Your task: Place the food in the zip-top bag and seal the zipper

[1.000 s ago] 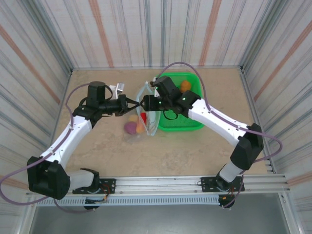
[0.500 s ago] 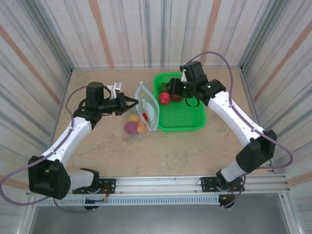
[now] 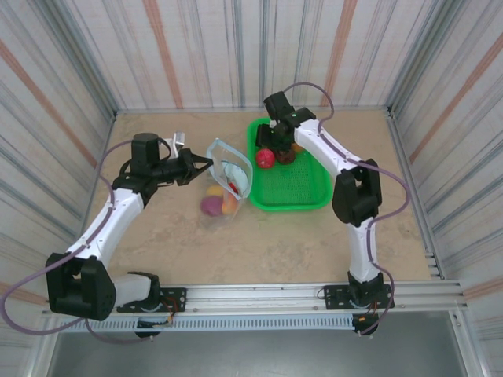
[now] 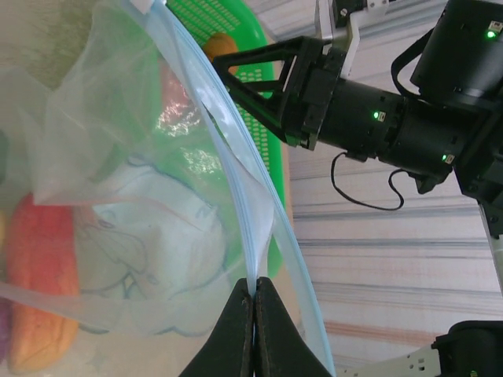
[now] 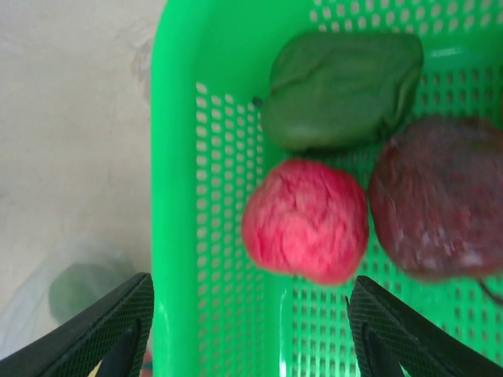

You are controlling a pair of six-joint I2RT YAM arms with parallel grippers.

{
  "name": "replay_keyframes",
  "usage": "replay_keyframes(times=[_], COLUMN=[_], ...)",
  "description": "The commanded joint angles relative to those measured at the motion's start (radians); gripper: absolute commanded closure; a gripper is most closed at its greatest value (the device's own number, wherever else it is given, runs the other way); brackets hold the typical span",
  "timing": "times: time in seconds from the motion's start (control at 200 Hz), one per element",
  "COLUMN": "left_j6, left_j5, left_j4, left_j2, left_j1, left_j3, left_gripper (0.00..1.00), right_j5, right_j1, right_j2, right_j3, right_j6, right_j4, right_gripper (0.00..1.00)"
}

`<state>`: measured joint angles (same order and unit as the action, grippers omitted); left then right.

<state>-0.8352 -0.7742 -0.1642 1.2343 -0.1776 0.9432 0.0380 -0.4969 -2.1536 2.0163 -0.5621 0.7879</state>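
Observation:
The clear zip-top bag [image 3: 233,179] lies left of the green basket with its mouth held up. My left gripper [image 3: 207,162] is shut on the pale blue zipper [image 4: 229,161] at the mouth's edge, fingertips pressed together [image 4: 255,297]. Purple [image 3: 210,206], orange [image 3: 228,206] and yellow [image 3: 214,190] food sit inside the bag. My right gripper [image 5: 251,334] hangs open over the basket's back-left part, holding nothing. Just ahead of it lie a red fruit [image 5: 306,220], a dark maroon one [image 5: 436,208] and a green one [image 5: 342,90].
The green mesh basket [image 3: 302,196] stands at the back middle of the table, its left rim [image 5: 173,157] close to the bag. A small white camera mount sits on the left gripper. Striped walls close in the table on three sides.
My right gripper has left the bag's mouth and swung back over the basket, above the red fruit. The left gripper drew the bag's mouth slightly leftward, still pinching the zipper.

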Motion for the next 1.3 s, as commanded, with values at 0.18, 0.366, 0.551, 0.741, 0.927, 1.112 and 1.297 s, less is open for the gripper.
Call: replay_keyframes(times=[0.18,0.366,0.551,0.741,0.927,1.112,1.297], left_j6=[0.003,-0.001,0.0,0.001,0.002,0.008,0.087], left_j5=[-0.022,-0.028,-0.031,-0.026,-0.025,-0.025,0.005], left_j4=[-0.007,0.002,0.005,0.005,0.005,0.003,-0.087], left_j2=[0.028,0.031,0.035,0.031,0.034,0.03,0.023], left_j1=[0.015,0.018,0.017,0.032,0.035,0.036,0.013], left_j3=[-0.027,-0.031,-0.03,-0.032,-0.03,-0.026,0.043], left_gripper=[1.0,1.0,1.0,1.0,1.0,1.0,1.0], right_j5=[0.003,0.048,0.072,0.085,0.098,0.144,0.131], right_j1=[0.029,0.035,0.037,0.037,0.038,0.052,0.051], right_j2=[-0.192,-0.259,-0.292,-0.273,-0.152,0.04,0.256], right_j3=[0.15,0.158,0.154,0.125,0.034,-0.109,-0.303], right_j6=[0.054,0.068,0.067,0.064,0.046,-0.013,-0.036], right_j4=[0.107,0.101,0.107,0.096,0.041,-0.047,-0.118], right_gripper=[0.32,0.29,0.28,0.37,0.43,0.43,0.43])
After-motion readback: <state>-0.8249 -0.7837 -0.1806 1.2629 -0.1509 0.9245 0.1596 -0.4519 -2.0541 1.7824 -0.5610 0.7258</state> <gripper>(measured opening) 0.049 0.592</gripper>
